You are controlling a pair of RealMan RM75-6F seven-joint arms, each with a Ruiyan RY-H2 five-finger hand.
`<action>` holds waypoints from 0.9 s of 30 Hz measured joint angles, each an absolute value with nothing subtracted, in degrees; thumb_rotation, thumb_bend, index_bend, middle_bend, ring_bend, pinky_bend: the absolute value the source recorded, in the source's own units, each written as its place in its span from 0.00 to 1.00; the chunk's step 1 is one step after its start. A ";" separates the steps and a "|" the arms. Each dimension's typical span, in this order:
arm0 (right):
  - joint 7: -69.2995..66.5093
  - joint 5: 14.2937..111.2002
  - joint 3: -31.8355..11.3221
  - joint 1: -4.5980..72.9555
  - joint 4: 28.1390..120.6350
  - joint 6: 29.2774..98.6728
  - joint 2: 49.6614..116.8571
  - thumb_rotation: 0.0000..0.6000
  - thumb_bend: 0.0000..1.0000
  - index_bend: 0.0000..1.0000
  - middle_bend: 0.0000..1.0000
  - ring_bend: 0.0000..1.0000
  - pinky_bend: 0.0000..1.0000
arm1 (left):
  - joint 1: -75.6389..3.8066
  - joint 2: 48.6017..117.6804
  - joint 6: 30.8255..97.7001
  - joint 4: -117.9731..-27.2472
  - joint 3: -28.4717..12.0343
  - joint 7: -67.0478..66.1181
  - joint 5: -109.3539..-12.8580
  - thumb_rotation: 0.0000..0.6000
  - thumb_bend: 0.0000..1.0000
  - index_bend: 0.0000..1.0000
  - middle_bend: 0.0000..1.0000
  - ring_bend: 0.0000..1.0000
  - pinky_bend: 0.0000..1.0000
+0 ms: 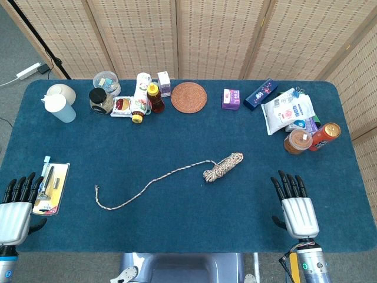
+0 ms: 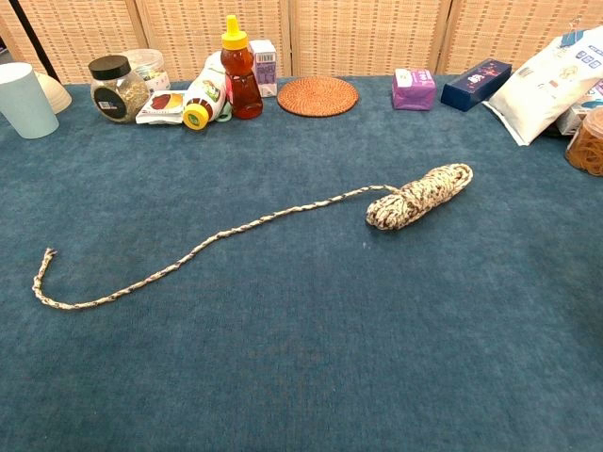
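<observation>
Rope (image 1: 222,167) lies near the middle of the blue table (image 1: 194,224), its bundled coil at about 2 o'clock from the table's centre and one loose strand trailing off toward 8 o'clock, ending in a small hook-shaped curl (image 1: 98,191). In the chest view the coil (image 2: 418,196) sits right of centre and the strand's frayed tip (image 2: 44,256) reaches close to the left border of the frame.

Both hands hover above the near edge of the table, holding nothing, fingers straight and a little apart. The right hand (image 1: 294,203) is at about 4 o'clock from the coil, well apart from it, with bare cloth all around. The left hand (image 1: 16,203) is at the near left corner — just beside a flat blister pack (image 1: 49,188) holding a tool, which it does not clearly touch. The strand's curl is at 3 o'clock from that pack, near but apart.

The far edge is crowded: a pale cup (image 1: 60,108), a dark-lidded jar (image 1: 100,100), a honey bottle (image 1: 155,97), a round woven coaster (image 1: 189,96), a purple box (image 1: 231,98) and a dark blue box (image 1: 261,94). At the right edge — around 2 o'clock — a white pouch (image 1: 287,111), a tub (image 1: 298,141) and an orange can (image 1: 325,135) cluster together. Between that far row and the hands, only the rope crosses the open cloth.
</observation>
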State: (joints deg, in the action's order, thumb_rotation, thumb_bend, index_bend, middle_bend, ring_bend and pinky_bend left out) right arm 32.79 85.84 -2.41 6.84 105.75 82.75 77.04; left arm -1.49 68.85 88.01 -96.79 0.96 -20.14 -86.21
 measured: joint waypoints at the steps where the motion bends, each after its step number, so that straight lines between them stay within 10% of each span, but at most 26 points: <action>1: 32.59 85.88 -2.38 6.84 105.78 82.75 77.02 1.00 0.00 0.10 0.00 0.00 0.00 | -1.49 68.75 87.94 -96.92 0.93 -20.02 -86.13 1.00 0.04 0.00 0.00 0.00 0.00; 24: 28.18 86.27 -2.16 6.86 106.15 82.64 75.66 1.00 0.00 0.10 0.00 0.00 0.00 | -2.76 68.40 84.72 -98.31 2.04 -18.08 -88.06 1.00 0.04 0.00 0.00 0.00 0.00; 27: 27.39 85.98 -2.29 7.01 106.03 82.32 75.22 1.00 0.00 0.10 0.00 0.00 0.00 | -2.90 68.75 84.57 -98.04 2.19 -17.01 -88.72 1.00 0.06 0.12 0.00 0.00 0.00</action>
State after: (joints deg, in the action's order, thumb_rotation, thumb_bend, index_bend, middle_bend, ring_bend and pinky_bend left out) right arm 27.39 85.98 -2.29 7.01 106.03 82.32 75.22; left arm -2.90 68.75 84.57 -98.04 2.19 -17.01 -88.72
